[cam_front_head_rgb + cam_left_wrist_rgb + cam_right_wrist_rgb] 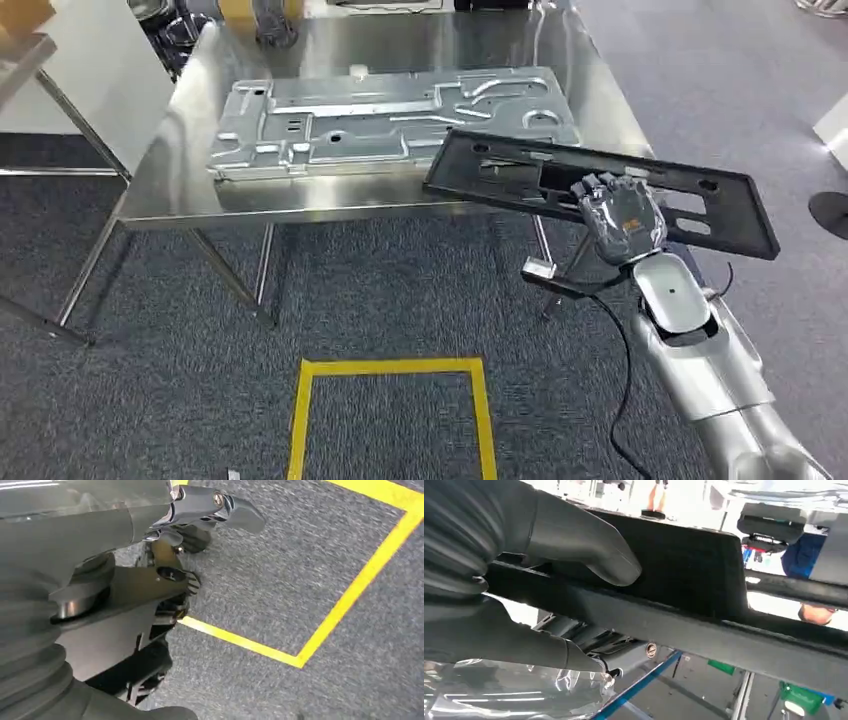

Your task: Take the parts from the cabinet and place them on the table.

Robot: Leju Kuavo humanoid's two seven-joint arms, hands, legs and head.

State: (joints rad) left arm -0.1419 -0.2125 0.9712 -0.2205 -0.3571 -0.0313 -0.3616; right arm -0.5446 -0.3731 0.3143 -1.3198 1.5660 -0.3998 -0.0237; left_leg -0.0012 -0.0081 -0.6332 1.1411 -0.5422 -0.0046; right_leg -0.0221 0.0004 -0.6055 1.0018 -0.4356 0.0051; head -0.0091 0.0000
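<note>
A black flat panel (520, 170) with several cut-outs hangs tilted over the front right corner of the steel table (400, 40). My right hand (622, 215) grips it at its near edge, fingers over the top. In the right wrist view the thumb (589, 545) presses the panel (704, 575) from one side and the fingers clamp the other. A large silver stamped metal part (390, 115) lies flat on the table, left of and beyond the panel. My left hand (210, 507) hangs over the carpet with a finger stretched out and nothing in it.
A yellow tape square (390, 368) marks the grey carpet in front of the table. A white table (90, 70) stands at the far left. The steel table's legs (265, 265) slant down beneath its front edge. A person in blue (804, 560) is behind the panel.
</note>
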